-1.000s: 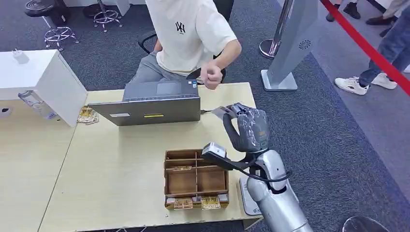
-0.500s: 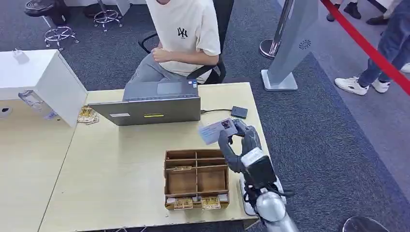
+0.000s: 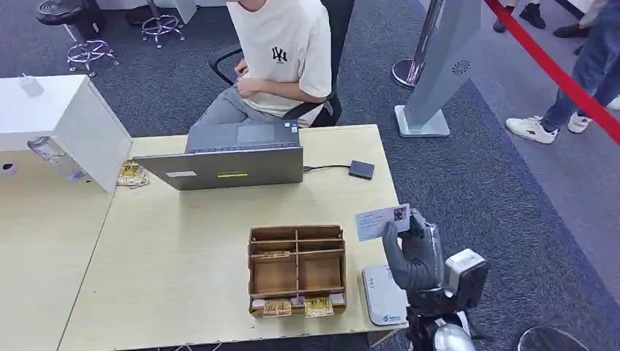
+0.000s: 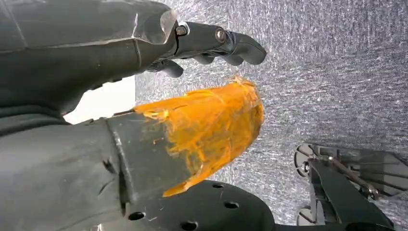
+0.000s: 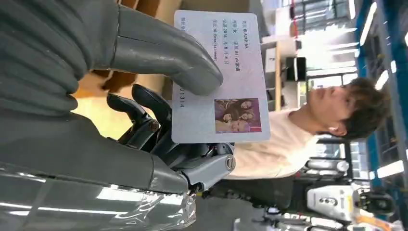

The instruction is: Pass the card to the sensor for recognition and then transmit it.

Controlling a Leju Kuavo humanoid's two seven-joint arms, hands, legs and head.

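Right hand (image 3: 415, 252) has drawn back near the table's edge; fingers (image 5: 144, 108) grip the card (image 3: 381, 221).

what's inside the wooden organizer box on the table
The wooden organizer box has mostly bare compartments; small packets fill its front row, and something flat lies in a left slot. What the packets hold is unreadable.

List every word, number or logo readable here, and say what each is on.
"BLACKPINK": printed on the card held by the right hand.
"01314": along the card's edge, by the thumb.
Other card lines: too small to read reliably.
Interlocked "NY" logo: on the person's shirt.
Labels on the laptop lid and on the white reader: too blurred to read.
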